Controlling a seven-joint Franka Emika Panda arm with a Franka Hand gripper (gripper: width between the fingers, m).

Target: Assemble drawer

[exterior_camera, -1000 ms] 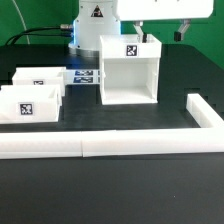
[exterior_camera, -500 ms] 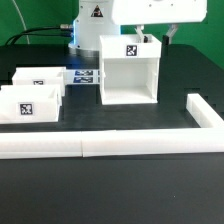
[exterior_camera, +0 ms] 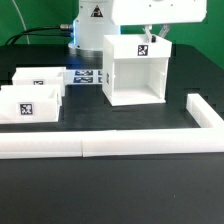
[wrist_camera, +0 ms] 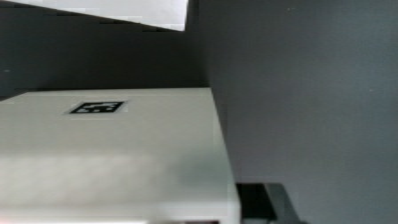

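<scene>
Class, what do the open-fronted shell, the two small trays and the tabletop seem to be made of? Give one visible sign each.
Shell: probably plastic; uniform white, smooth, thin flat walls. Trays: apparently the same white plastic; matching colour, thin walls. Tabletop: unclear, perhaps cloth or mat; matte black, no glare.

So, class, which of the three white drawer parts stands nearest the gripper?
The large open-fronted shell: the gripper hangs at its top; both small trays sit off at the exterior view's left.
</scene>
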